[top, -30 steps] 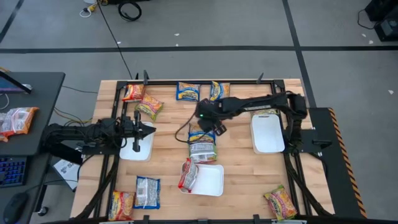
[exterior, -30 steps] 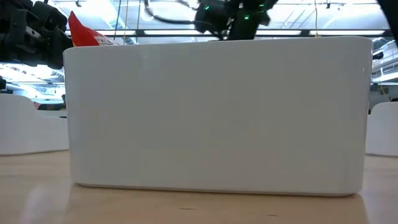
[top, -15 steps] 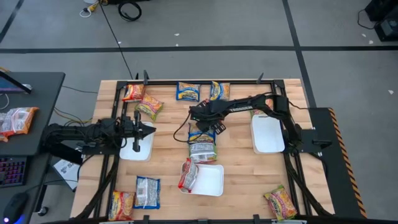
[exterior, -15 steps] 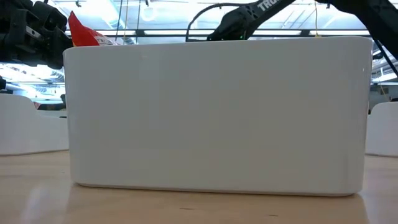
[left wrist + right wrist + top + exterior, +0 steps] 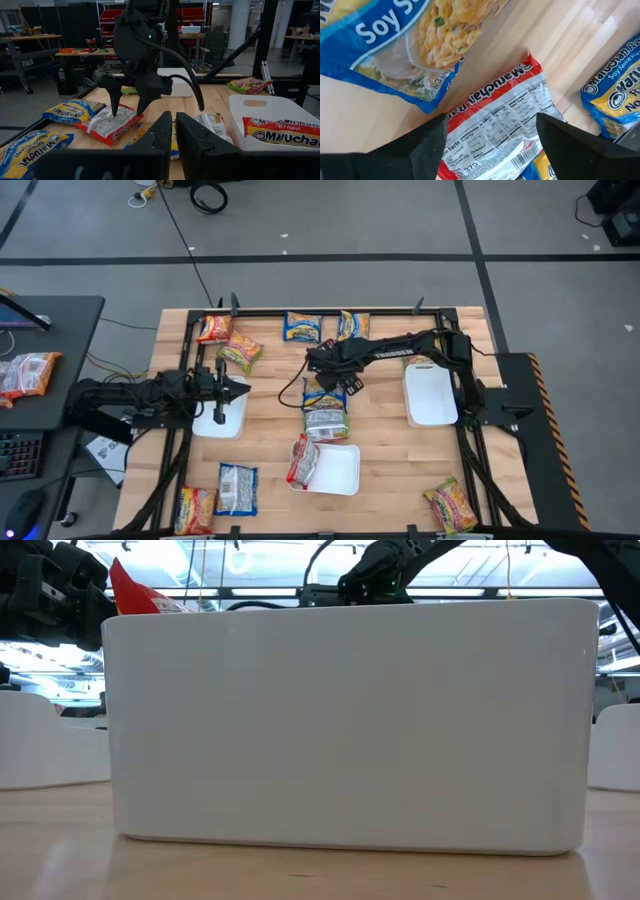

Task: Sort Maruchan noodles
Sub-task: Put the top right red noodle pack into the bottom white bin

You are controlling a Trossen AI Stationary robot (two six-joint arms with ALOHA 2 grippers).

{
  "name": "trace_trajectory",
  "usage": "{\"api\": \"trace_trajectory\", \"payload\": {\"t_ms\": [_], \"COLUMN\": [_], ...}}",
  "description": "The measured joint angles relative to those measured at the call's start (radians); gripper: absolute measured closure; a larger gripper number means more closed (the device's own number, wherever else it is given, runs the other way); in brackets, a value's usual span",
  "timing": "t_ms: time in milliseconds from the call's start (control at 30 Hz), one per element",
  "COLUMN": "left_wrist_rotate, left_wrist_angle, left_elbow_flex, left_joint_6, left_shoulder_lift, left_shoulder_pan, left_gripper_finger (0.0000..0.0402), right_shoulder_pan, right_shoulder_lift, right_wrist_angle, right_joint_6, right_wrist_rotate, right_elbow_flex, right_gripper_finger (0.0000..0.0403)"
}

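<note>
Red-and-silver Maruchan packet (image 5: 495, 125) lies flat on desk (image 5: 385, 435), label down, atop blue-and-yellow packet (image 5: 322, 394), well behind centre white tray (image 5: 338, 472). Right claw (image 5: 490, 135) spread, straddling packet, holding nothing yet. Advice: lower straight, pinch crinkly film only, avoid packet beneath. Left claw (image 5: 173, 142) pressed together, empty, left of tray.

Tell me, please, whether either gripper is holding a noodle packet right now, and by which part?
Nothing is held. The right gripper hangs open over the red-and-silver packet; the left gripper waits shut above a white tray.
</note>
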Motion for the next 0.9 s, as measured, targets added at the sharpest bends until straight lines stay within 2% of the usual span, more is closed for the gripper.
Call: {"api": "trace_trajectory", "payload": {"t_ms": [400, 500, 667, 900], "left_wrist_rotate": [0.0, 0.0, 0.0, 0.0], "left_wrist_angle": [0.0, 0.0, 0.0, 0.0], "left_elbow_flex": [0.0, 0.0, 0.0, 0.0], "left_joint_6": [0.0, 0.0, 0.0, 0.0], "left_shoulder_lift": [0.0, 0.0, 0.0, 0.0], "left_shoulder_pan": [0.0, 0.0, 0.0, 0.0], "left_gripper_finger": [0.037, 0.037, 0.037, 0.037], "right_shoulder_pan": [0.0, 0.002, 0.002, 0.002], "right_shoulder_lift": [0.01, 0.013, 0.013, 0.007], "right_wrist_angle": [0.03, 0.072, 0.108, 0.176], "right_joint_6": [0.021, 0.013, -0.015, -0.022], "right_wrist_rotate": [0.0, 0.032, 0.103, 0.076], "right_elbow_flex": [-0.013, -0.049, -0.092, -0.158], "right_gripper_finger": [0.0096, 0.0102, 0.0122, 0.0174]}}
